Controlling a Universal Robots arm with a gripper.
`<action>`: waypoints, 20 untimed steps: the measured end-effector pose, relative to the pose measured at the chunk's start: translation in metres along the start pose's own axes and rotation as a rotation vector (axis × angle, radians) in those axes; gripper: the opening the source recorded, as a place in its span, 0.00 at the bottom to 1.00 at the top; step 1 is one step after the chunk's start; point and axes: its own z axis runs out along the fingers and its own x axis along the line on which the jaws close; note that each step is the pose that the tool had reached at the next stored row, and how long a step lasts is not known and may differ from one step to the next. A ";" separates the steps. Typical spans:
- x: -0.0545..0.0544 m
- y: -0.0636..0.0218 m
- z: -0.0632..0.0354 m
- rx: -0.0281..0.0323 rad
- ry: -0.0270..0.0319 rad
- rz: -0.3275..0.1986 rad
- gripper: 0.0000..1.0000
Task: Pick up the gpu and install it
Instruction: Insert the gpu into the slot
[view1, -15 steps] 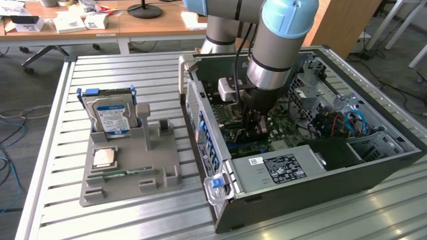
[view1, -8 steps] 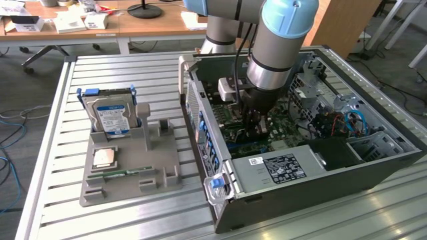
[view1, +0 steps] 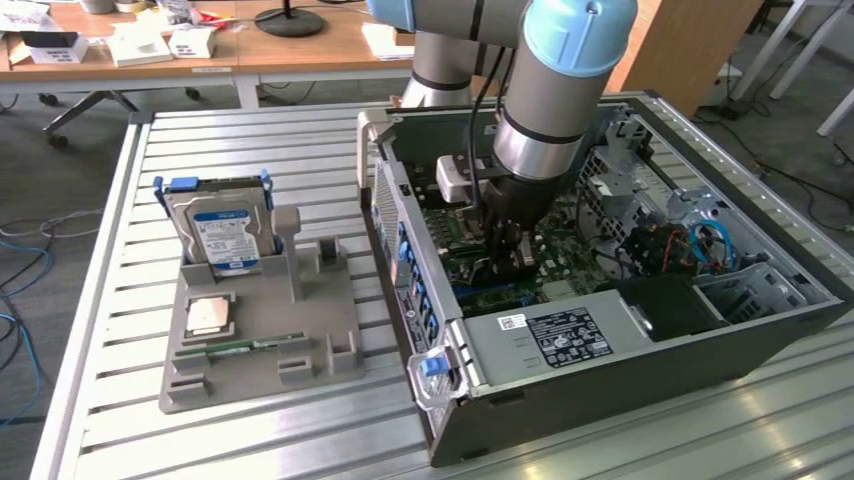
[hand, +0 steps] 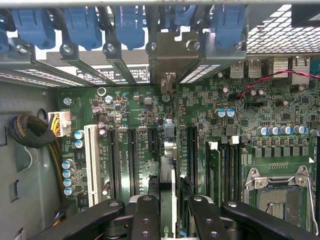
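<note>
The pincer (hand: 171, 202) is clamped on the thin black circuit card with a silver bracket (hand: 169, 142), held edge-on over the green motherboard (hand: 125, 112) inside the open grey computer case (view1: 627, 400).

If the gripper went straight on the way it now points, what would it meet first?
The motherboard: the gpu it grips edge-on would reach the expansion slots there before the gripper does. How near it is, I cannot tell.
</note>
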 end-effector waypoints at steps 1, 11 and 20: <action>0.000 0.0000 0.0000 0.0000 0.0000 0.000 0.27; 0.000 0.0000 -0.0004 0.0000 0.0001 0.000 0.34; 0.000 -0.0001 -0.0144 0.0001 -0.0001 0.000 0.34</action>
